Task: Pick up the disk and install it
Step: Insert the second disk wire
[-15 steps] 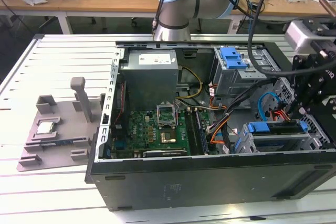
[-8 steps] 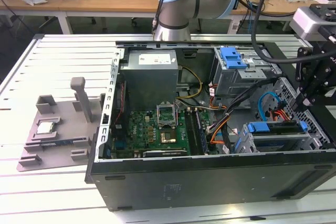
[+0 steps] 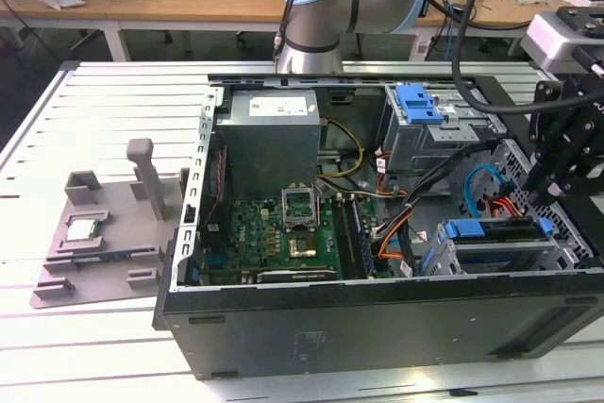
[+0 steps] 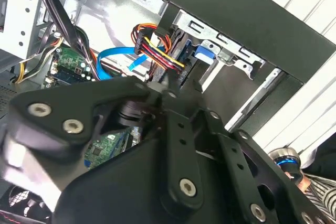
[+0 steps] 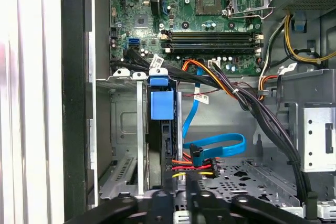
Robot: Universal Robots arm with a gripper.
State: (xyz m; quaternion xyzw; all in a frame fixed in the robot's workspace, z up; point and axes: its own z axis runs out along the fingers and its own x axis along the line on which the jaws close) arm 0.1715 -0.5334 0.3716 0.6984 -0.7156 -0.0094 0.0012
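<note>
The disk (image 3: 510, 229) sits edge-up in the grey drive bay (image 3: 491, 257) at the front corner of the open computer case, on the exterior view's right. In the first wrist view its dark edge (image 5: 167, 145) runs down the slot behind a blue latch (image 5: 161, 103). My gripper (image 3: 540, 181) hangs just over that bay. Its black fingers are shut together in both wrist views, and the tips (image 5: 187, 187) (image 4: 169, 92) lie right beside the red, yellow and black cable plug (image 5: 195, 168). Nothing shows between the fingers.
The case holds a green motherboard (image 3: 274, 233), a grey power supply (image 3: 269, 134) and a second cage with a blue latch (image 3: 420, 101). Blue and orange cables (image 5: 220, 145) loop close to the bay. A grey fixture (image 3: 94, 252) with a small silver chip (image 3: 81, 230) lies at the exterior view's left.
</note>
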